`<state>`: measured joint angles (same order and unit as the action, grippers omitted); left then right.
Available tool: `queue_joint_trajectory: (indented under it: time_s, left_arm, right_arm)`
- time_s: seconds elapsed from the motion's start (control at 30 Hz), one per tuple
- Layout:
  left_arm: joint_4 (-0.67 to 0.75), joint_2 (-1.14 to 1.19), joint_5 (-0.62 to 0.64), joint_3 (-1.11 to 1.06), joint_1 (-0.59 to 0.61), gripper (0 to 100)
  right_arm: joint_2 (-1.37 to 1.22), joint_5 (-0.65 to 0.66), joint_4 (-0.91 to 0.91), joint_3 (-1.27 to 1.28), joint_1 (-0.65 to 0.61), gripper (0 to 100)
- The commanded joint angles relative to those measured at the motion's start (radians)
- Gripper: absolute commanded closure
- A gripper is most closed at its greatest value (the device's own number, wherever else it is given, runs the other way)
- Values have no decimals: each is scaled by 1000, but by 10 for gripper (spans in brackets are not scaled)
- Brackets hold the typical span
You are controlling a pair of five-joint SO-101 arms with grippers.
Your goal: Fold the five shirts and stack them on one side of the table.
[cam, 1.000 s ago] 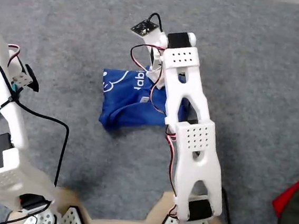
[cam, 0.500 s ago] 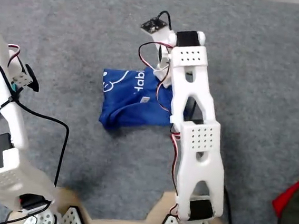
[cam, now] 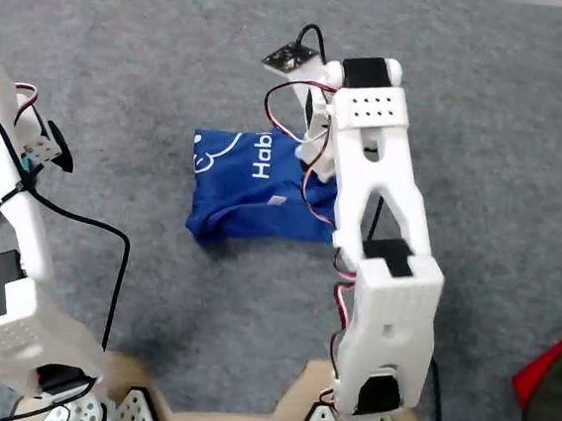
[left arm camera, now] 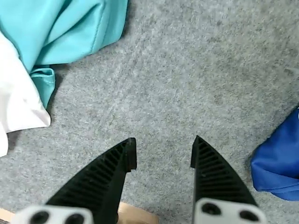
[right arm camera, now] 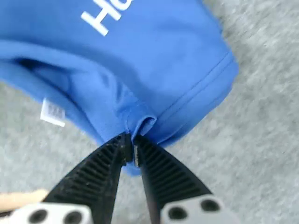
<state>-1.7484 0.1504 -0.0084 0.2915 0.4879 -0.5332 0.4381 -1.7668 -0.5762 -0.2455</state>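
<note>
Blue shirt [cam: 248, 192] lies folded on the grey counter [cam: 487, 141], print side up. Right claw [right arm camera: 131, 147] is pinched tight on a bunched fold at the shirt's edge; the rest of the cloth spreads ahead of its tips. Left claw [left arm camera: 163, 151] is apart over bare counter, gripping nothing. Teal shirt [left arm camera: 60, 28] and white shirt [left arm camera: 18, 102] lie ahead of it, off one finger; the blue shirt's corner is near the other.

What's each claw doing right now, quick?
Left claw: open, holding nothing.
Right claw: shut on a fold of the blue shirt.
</note>
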Motion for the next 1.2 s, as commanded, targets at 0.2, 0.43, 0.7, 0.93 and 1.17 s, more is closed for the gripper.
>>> queue_joint_trajectory:
  time_s: [0.2,0.43,0.7,0.93,1.17]
  left_arm:
    - [-8,-56,0,26,8,797]
    - [-8,-56,-5,29,8,797]
    - [-8,-56,-6,26,5,797]
    - [-8,-54,-5,31,-60,797]
    - [23,-15,2,35,-198,797]
  right_arm:
    - [272,75,140,429,-1,993]
    - [427,92,288,710,-2,990]
    - [444,164,351,728,97,805]
    - [420,170,244,326,110,775]
    - [99,114,255,28,79,775]
